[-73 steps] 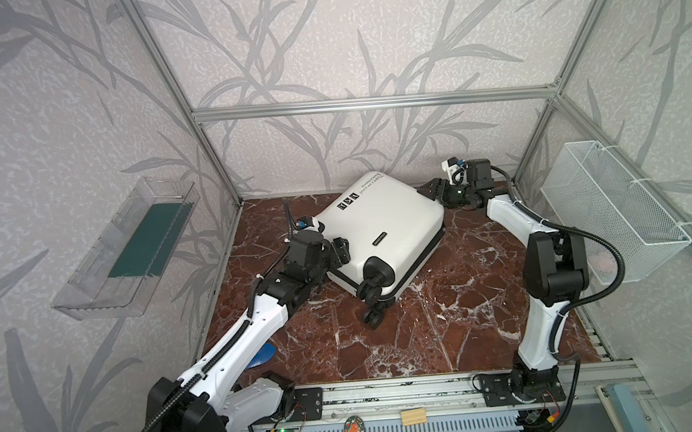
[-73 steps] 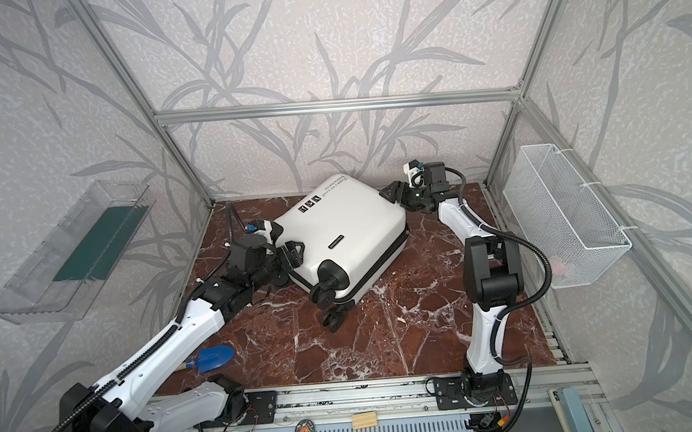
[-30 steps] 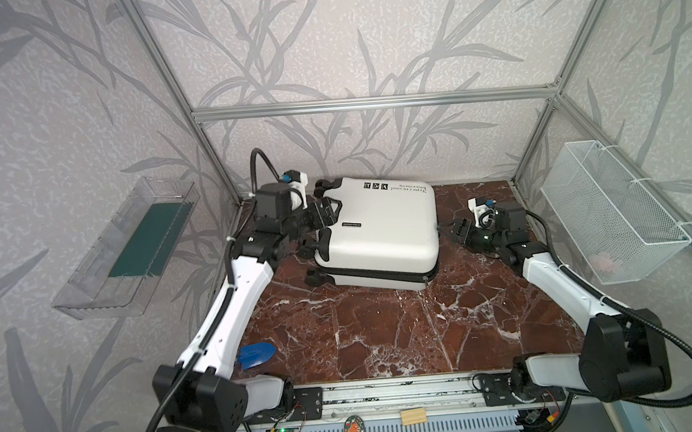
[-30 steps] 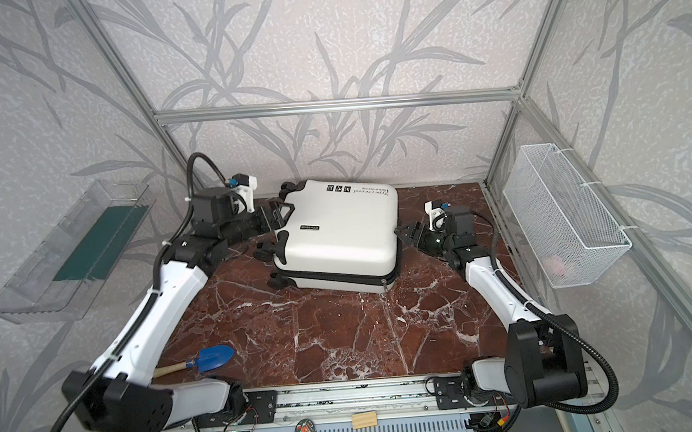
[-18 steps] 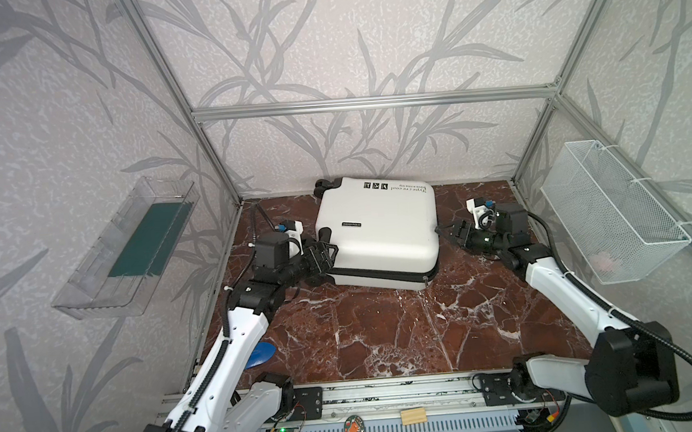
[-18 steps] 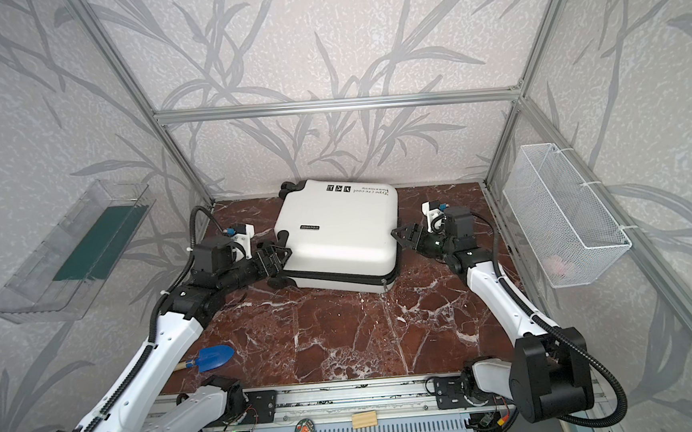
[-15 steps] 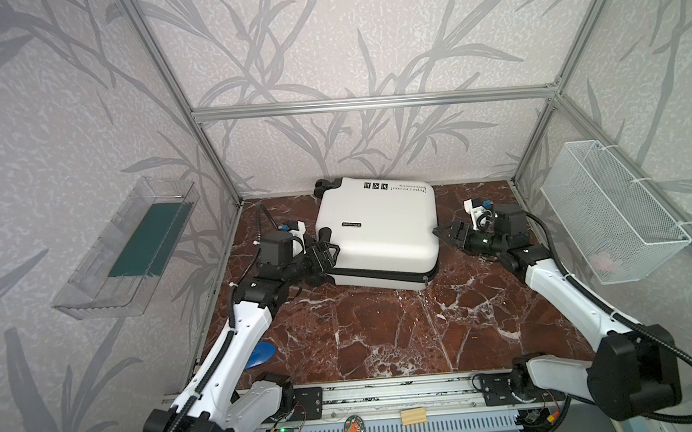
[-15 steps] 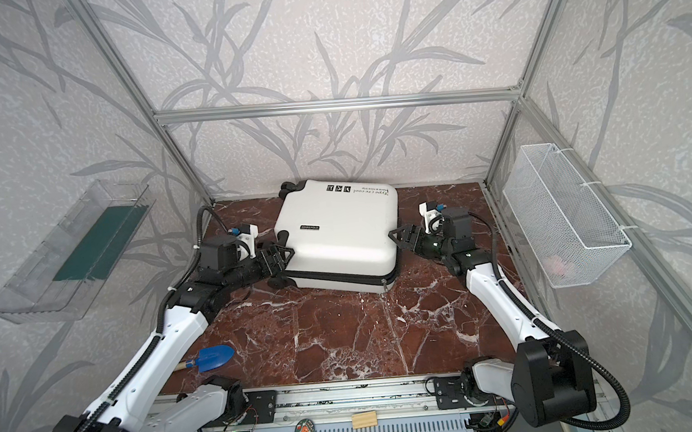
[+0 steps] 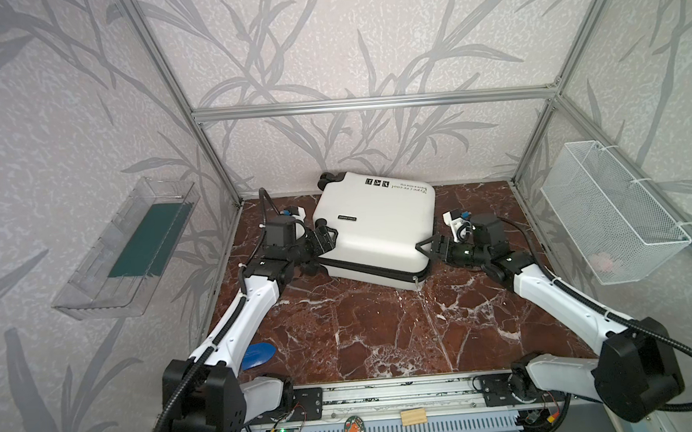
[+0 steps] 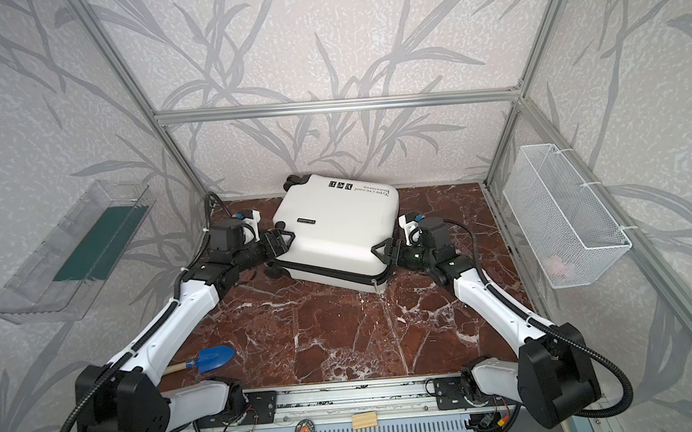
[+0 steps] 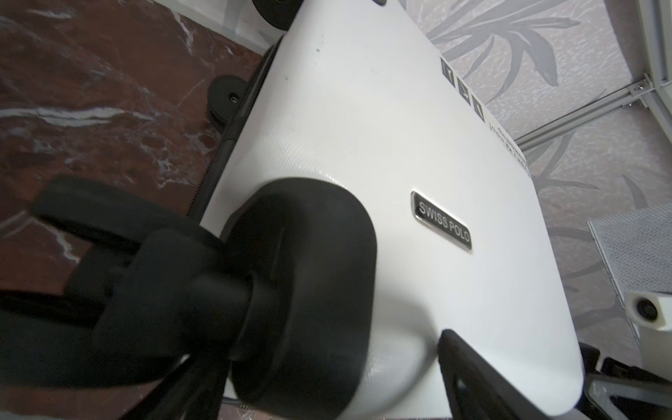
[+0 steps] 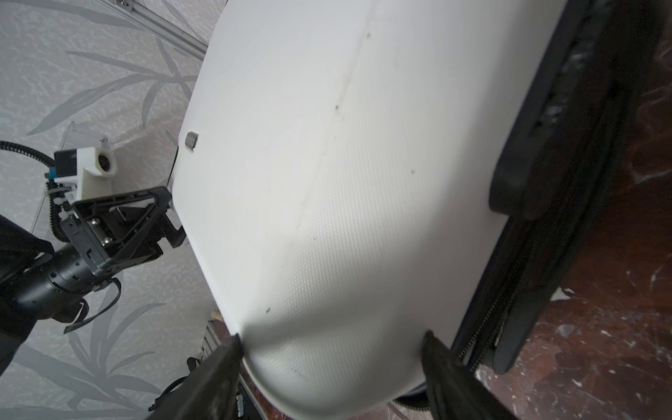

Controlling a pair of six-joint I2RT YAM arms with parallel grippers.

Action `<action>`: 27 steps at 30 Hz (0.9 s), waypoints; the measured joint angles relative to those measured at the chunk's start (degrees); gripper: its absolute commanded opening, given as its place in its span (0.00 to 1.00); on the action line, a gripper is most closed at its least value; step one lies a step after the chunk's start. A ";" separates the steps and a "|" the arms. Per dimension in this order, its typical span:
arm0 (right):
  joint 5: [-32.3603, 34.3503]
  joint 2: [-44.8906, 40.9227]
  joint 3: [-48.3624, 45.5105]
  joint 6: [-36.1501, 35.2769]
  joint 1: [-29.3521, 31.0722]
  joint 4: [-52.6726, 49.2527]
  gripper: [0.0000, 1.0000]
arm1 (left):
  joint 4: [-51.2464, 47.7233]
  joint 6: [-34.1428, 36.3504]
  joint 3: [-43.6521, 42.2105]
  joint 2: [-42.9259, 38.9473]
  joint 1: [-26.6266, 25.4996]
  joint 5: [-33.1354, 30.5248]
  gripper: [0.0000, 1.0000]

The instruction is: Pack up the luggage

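1. A clear plastic tray hangs on the left wall, with a dark green sheet lying in it.
2. A blue toy shovel lies on the marble floor near the front, just beside the left arm.
3. The left gripper reaches to the near left corner of the case. Its jaws are spread wide around a black caster wheel. One finger lies over the white shell, and a strip of white shows between it and the wheel.
4. The luggage lies flat and zipped on the marble, in the middle at the back, near the rear wall. Its printed icons and text are on the far side of the top face. Its black zipper seam faces the front. More casters show at the far left corner. The badge on top reads "SWISS POLO".
5. The right gripper is at the near right corner of the case. Its jaws stand wide, and the rounded white corner sits between them. In the right wrist view both fingertips meet the shell, one on the top face and one by the zipper seam.
6. A white wire basket hangs on the right wall, with something pale pink at its bottom, too blurred to name.
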 measured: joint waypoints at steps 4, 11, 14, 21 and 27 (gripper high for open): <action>0.66 1.05 0.04 0.74 3.06 0.17 0.76 | 0.17 1.22 4.28 4.44 0.87 -1.86 0.89; 0.11 -1.05 0.07 0.63 -2.89 0.24 0.76 | -2.01 3.63 8.07 7.32 0.92 -0.79 0.89; -0.85 -1.75 0.07 1.42 -9.60 1.29 0.76 | -2.89 4.57 8.07 6.86 0.98 -0.13 0.89; -1.27 6.71 8.15 2.38 -15.91 1.22 0.76 | -2.40 4.87 4.57 1.18 0.98 0.74 0.89; 0.76 23.71 28.48 4.26 -17.55 1.55 0.75 | -0.90 2.47 -3.85 -6.67 0.94 1.25 0.89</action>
